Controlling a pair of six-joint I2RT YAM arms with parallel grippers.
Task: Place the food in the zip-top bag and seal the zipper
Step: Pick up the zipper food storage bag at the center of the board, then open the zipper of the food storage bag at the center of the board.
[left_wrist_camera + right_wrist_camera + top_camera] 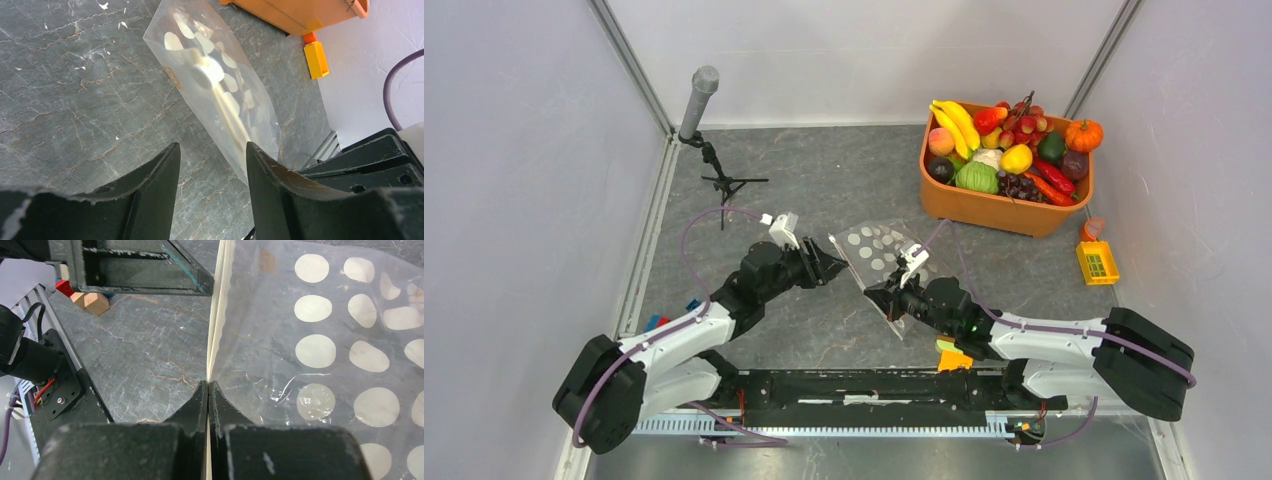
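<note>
The zip-top bag (879, 250), clear with white dots, hangs tilted above the table, and I see nothing inside it. My right gripper (207, 385) is shut on its zipper (216, 325), the white strip along the bag's left edge. My left gripper (212, 150) is open with nothing between its fingers. It sits just left of the bag (220, 85), level with the zipper's far end. The food (1004, 150) is heaped in an orange tub (994, 208) at the back right, with an orange pumpkin (1084, 134) at its right corner.
A microphone on a small tripod (704, 120) stands at the back left. A yellow crate toy (1097, 262) and a small orange piece (1092, 228) lie right of the tub. A yellow-green item (949, 352) sits by the right arm. White walls enclose the table.
</note>
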